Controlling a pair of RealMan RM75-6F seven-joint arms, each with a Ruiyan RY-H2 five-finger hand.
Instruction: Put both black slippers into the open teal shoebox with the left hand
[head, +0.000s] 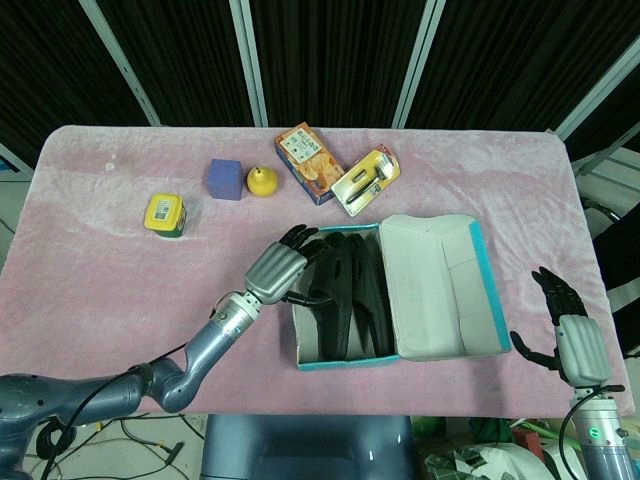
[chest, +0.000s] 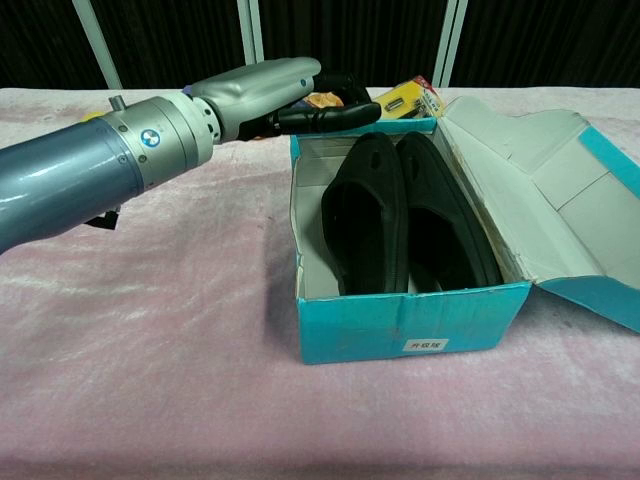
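Both black slippers (head: 345, 290) lie side by side inside the open teal shoebox (head: 345, 367), toes toward the far end. In the chest view the left slipper (chest: 366, 212) and the right slipper (chest: 442, 222) rest flat behind the box's front wall (chest: 412, 322). My left hand (head: 276, 266) hovers above the box's far left corner with its fingers (chest: 330, 115) stretched out and apart, holding nothing. The box lid (head: 435, 285) is folded open to the right. My right hand (head: 572, 335) stays open above the table's near right corner.
Along the back of the pink table (head: 100, 270) stand a yellow tin (head: 165, 214), a purple cube (head: 225, 179), a yellow pear (head: 261, 180), an orange snack box (head: 310, 162) and a yellow packaged tool (head: 365, 180), the last close behind the shoebox.
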